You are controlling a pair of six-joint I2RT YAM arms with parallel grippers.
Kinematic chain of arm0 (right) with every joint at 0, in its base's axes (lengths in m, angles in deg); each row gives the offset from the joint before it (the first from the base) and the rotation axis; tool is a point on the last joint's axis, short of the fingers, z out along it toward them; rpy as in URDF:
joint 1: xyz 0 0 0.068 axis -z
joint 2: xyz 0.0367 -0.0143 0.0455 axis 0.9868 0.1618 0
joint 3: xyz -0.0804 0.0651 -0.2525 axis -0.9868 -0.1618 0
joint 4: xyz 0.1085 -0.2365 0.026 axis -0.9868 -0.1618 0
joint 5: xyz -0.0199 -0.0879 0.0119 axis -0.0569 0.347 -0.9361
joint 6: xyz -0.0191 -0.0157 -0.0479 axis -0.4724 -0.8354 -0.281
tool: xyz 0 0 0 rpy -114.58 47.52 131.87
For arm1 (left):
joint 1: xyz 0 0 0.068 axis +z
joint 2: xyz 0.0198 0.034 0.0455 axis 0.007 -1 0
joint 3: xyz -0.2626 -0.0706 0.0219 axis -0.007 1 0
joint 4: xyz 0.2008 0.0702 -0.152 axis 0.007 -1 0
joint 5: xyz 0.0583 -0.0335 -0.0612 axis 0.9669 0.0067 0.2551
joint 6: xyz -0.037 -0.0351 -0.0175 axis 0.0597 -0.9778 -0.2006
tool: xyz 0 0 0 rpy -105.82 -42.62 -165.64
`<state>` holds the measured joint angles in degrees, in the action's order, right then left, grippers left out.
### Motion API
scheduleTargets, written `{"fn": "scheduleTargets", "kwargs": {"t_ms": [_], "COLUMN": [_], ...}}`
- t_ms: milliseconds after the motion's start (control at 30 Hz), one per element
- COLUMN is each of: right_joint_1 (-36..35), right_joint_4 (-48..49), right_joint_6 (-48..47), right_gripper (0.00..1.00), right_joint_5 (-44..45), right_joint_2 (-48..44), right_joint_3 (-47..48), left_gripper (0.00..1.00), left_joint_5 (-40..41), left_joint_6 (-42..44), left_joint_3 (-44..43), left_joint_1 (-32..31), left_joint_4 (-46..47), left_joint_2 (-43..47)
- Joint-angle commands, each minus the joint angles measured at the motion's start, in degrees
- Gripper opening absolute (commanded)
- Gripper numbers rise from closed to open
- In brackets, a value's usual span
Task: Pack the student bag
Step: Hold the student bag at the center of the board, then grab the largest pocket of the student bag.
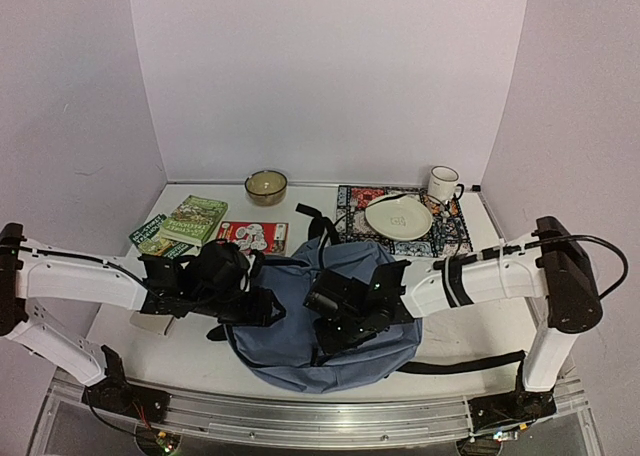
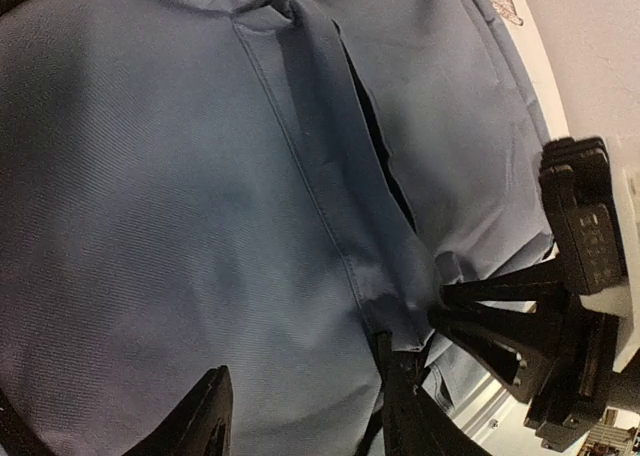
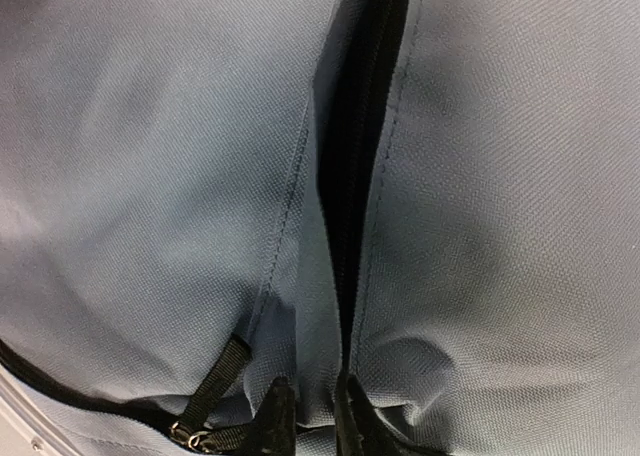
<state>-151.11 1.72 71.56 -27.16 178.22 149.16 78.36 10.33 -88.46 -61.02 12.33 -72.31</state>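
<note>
Bag (image 1: 300, 351) lies flat at the table's near middle, between both arms. One black strap (image 1: 470, 363) trails off toward 4 o'clock. Left gripper (image 2: 300, 396) is at the bag's 9 o'clock side, fingers spread roughly half wide over smooth blue fabric, nothing clamped between them. Right gripper (image 3: 312, 401) reaches in from 3 o'clock onto the bag's middle. Its fingers are nearly together and pinch a fold of fabric at the lip of a zipper slit (image 3: 360, 136), which gapes dark. The left wrist view shows the same pinch side-on, at the lower end of that slit. Off the bag: two green books (image 1: 197, 219) and a red book (image 1: 252, 237) at 10 to 11 o'clock. A bowl (image 1: 266, 186) sits farther back at 11. A plate (image 1: 398, 217) rests on a patterned mat (image 1: 450, 241) at 1 o'clock, with a mug (image 1: 443, 184) at the mat's far right corner.
</note>
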Motion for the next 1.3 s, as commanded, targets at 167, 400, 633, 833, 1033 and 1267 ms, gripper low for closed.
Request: {"fn": "scheduleTargets", "kwargs": {"t_ms": [167,400,633,833,1033,1267], "right_joint_1": [0.53,1.15,1.25,1.33,1.28,1.33], "right_joint_4": [4.3,13.27,17.22,17.77,17.89,17.89], "right_joint_6": [0.57,1.26,0.78,0.84,0.58,0.67], "right_gripper": [0.0,0.0,0.0,0.0,0.0,0.0], "right_joint_5": [4.53,5.53,5.73,5.79,5.33,5.17], "right_joint_2": [-5.53,-11.88,-13.89,-13.59,-13.04,-13.23], "right_joint_3": [-1.58,-8.02,-9.89,-9.65,-8.78,-8.67], "left_gripper": [0.5,0.46,0.45,0.46,0.42,0.32], "left_joint_5": [4.33,3.08,0.63,-0.15,-0.15,-0.16], "left_joint_6": [-1.38,-2.37,-2.65,-2.18,-2.44,-1.8], "left_joint_3": [-1.77,-2.84,-3.62,-3.4,-3.95,-5.36], "left_joint_1": [-7.93,-8.89,-9.74,-10.25,-10.63,-10.77], "left_joint_4": [6.01,10.73,14.9,15.96,15.97,15.99], "left_joint_2": [-3.23,-7.42,-9.01,-8.98,-11.89,-14.3]}}
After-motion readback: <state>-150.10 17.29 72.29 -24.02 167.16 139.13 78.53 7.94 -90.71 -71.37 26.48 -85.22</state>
